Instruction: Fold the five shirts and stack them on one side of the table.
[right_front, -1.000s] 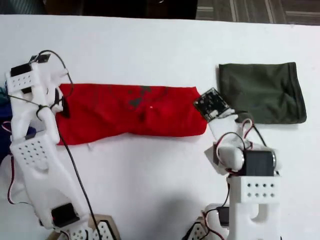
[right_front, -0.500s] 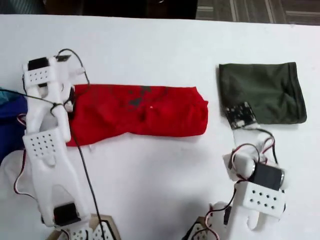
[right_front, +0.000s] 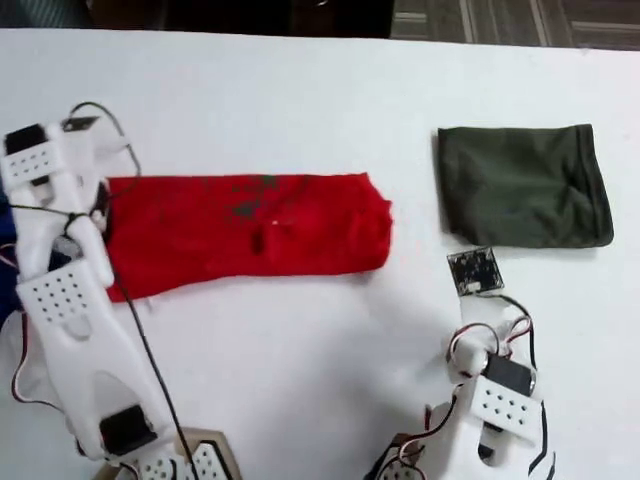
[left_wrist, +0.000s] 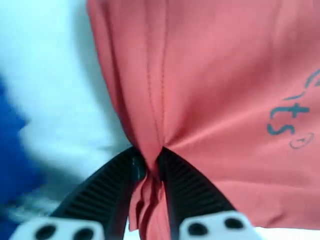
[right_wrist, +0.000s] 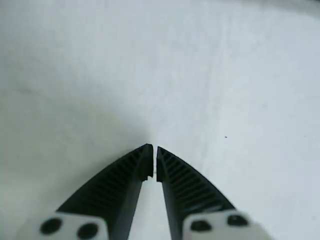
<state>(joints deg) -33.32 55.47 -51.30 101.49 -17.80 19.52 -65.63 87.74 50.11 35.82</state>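
The left tool (left_wrist: 150, 162) is pinching the red shirt (left_wrist: 215, 90) by a bunched edge, likely for dragging; the right tool (right_wrist: 154, 162) is hovering closed and empty over the worktop (right_wrist: 210, 60).

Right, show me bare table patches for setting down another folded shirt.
Free: white table strip beyond the long red shirt, and the near patch between both arms. Narrow: the gap to the folded dark green shirt. Crowded: left edge, where the left tool clamps red cloth.
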